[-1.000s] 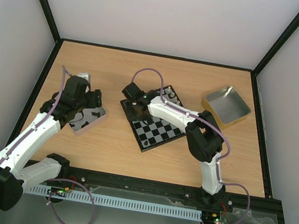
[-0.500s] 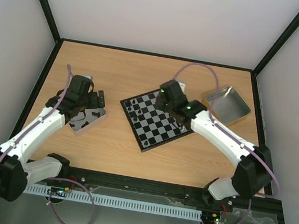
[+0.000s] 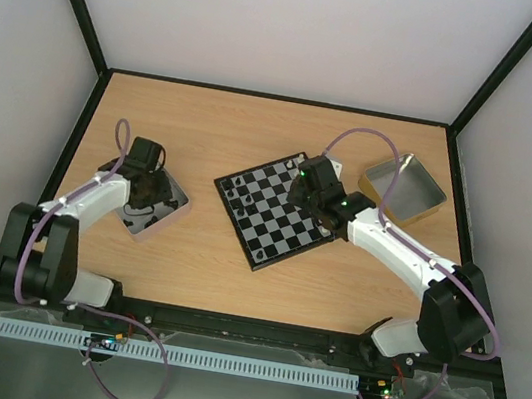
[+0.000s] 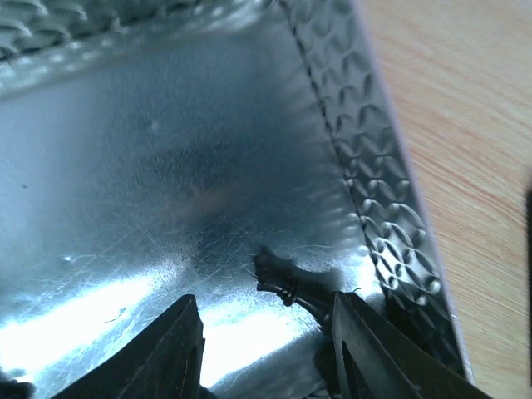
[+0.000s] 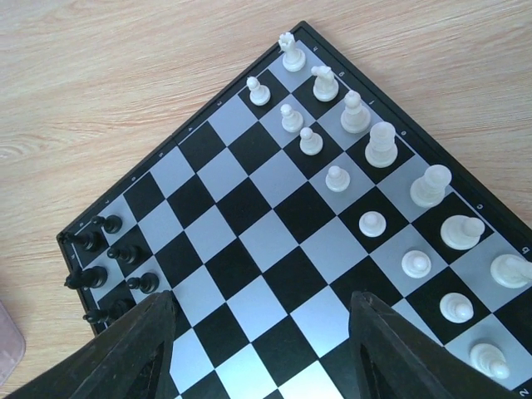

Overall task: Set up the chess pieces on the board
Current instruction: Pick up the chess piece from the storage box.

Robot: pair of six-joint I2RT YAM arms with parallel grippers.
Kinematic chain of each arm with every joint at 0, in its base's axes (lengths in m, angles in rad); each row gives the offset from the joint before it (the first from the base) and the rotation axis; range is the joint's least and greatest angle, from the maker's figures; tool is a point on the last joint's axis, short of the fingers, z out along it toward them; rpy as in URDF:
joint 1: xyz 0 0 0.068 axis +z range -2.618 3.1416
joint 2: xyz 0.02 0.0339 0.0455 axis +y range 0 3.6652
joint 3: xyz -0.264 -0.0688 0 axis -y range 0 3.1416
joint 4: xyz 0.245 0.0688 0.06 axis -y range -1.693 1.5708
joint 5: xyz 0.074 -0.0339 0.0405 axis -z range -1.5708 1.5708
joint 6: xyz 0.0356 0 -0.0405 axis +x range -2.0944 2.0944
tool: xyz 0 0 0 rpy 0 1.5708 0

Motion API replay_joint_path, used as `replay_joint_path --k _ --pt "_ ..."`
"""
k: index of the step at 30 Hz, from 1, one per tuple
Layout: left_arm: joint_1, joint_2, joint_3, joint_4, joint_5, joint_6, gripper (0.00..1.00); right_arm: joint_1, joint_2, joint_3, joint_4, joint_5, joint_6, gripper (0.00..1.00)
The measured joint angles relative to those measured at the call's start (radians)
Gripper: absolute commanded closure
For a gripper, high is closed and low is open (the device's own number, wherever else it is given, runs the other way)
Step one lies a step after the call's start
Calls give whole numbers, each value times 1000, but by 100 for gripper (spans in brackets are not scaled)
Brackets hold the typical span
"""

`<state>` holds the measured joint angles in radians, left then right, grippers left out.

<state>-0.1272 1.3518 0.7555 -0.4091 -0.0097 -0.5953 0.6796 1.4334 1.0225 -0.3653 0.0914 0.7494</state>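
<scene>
The board (image 3: 276, 232) lies tilted in the middle of the table. Several white chess pieces (image 5: 382, 145) stand along its right side, and a few black ones (image 5: 116, 249) at its left corner. My right gripper (image 5: 266, 349) hovers open over bare squares (image 5: 258, 241) with nothing between its fingers; from above it sits over the board's right part (image 3: 310, 191). My left gripper (image 4: 266, 341) is down inside the left tin (image 4: 166, 166). Its jaws stand apart around a black piece (image 4: 287, 283) that lies on its side and touches the right finger (image 4: 362, 341).
The left tin (image 3: 172, 207) sits near the table's left edge. A second metal tin (image 3: 404, 191) stands at the right rear. Black frame rails border the table.
My right gripper has swung from the board's left corner to its right side. The left gripper has dropped into the tin and its jaws have narrowed toward the lying black piece.
</scene>
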Motion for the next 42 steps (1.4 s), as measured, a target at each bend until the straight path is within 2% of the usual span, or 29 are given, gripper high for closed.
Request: replay_joint_path --k 10,13,21,31,34,39,42 --pt "22 127 -20 83 67 -126 54 -2 0 -18 34 -27 -1 45" --pt "28 151 -27 110 77 -156 57 -2 1 -23 35 -32 -1 45" --pt "31 184 -25 180 87 -192 80 -2 1 -24 38 -32 0 46" --pt "32 184 -27 188 70 -190 83 -2 1 -33 42 -35 1 46" --pt "32 171 -36 187 59 -190 81 -2 1 -35 42 -39 3 46" --pt "32 137 -44 182 50 -195 61 -2 1 -37 44 -45 5 46" --pt "32 126 -45 173 58 -194 56 -2 1 -39 46 -50 8 46"
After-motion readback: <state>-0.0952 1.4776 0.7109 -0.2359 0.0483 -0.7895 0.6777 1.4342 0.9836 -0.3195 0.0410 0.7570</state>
